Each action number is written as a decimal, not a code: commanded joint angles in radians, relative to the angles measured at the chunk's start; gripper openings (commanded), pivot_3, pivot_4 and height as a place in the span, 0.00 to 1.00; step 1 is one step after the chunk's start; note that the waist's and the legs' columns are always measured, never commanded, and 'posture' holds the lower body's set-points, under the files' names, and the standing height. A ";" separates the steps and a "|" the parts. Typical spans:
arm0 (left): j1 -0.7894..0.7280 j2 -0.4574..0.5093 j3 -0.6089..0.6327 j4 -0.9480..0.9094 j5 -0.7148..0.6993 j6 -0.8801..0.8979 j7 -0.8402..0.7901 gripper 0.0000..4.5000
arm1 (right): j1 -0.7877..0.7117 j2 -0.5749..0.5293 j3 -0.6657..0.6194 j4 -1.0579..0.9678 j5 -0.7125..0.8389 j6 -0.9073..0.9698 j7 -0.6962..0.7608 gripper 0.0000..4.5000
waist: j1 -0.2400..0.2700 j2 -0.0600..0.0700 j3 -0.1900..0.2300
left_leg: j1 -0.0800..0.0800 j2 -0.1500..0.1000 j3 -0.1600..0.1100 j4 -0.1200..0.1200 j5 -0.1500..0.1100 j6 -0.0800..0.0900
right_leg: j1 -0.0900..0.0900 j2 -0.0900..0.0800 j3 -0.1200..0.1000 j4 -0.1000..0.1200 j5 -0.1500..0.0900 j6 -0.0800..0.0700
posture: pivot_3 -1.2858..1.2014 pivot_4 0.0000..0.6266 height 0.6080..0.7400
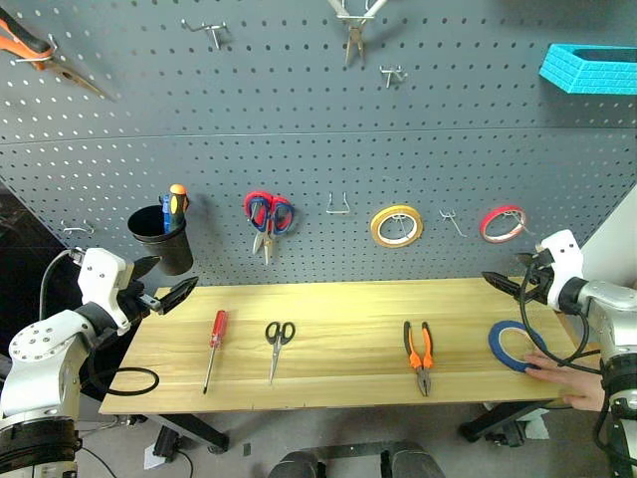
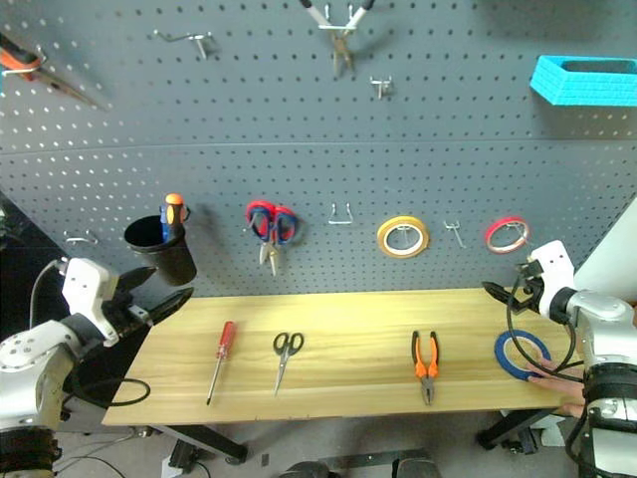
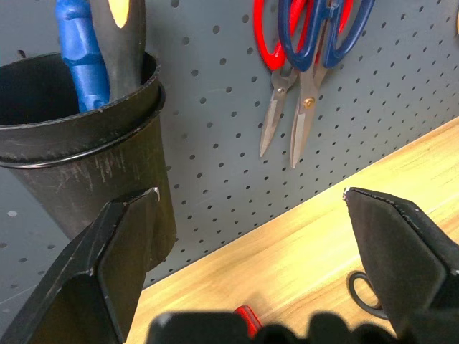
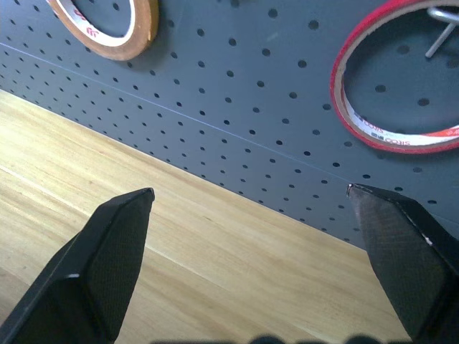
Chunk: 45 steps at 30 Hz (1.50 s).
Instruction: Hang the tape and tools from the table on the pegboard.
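On the light wood table (image 1: 338, 299) lie, from left to right, a red-handled screwdriver (image 1: 215, 341), black-handled scissors (image 1: 279, 341), orange-and-black pliers (image 1: 420, 353) and a blue tape ring (image 1: 514, 345). A person's hand (image 1: 569, 376) touches the tape's near rim. Behind the table rises the dark grey pegboard (image 1: 328, 149). My left gripper (image 1: 171, 281) hovers open and empty over the table's left end, beside the black cup. My right gripper (image 1: 510, 291) hangs open and empty above the right end, just behind the blue tape. The wrist views show both pairs of fingers (image 3: 122, 251) (image 4: 115, 244) spread wide.
The pegboard holds a black cup (image 1: 162, 239) with a blue-handled tool and an orange-topped black one, red-and-blue scissors (image 1: 269, 214), yellow tape (image 1: 396, 225), red tape (image 1: 503, 223) and a cyan basket (image 1: 589, 68). Bare hooks (image 1: 338, 207) (image 1: 453, 221) sit between them. A black cable loop (image 1: 124, 380) hangs off the table's left.
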<state>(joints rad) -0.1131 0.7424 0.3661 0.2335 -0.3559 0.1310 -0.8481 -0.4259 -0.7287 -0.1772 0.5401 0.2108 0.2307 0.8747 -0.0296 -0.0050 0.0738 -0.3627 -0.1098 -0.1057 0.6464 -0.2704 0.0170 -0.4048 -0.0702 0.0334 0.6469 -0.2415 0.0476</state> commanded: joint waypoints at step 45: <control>-0.079 -0.337 -0.705 -0.405 0.163 0.124 -0.082 0.98 | 0.015 0.005 0.215 -0.095 -0.113 0.545 -0.117 1.00 | -0.026 -0.015 0.170 | -0.018 0.002 0.006 0.004 -0.004 0.004 | -0.016 -0.001 0.002 0.001 0.002 0.001 | 0.48 0.47 1.00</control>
<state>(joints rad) -0.2009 0.3985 -0.3378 -0.1123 -0.1872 0.2455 -0.9307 -0.4118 -0.7261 0.0429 0.4495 0.0990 0.7747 0.7626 -0.0557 -0.0203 0.2433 -0.3807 -0.1082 -0.1003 0.6507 -0.2741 0.0210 -0.4208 -0.0711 0.0354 0.6475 -0.2393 0.0489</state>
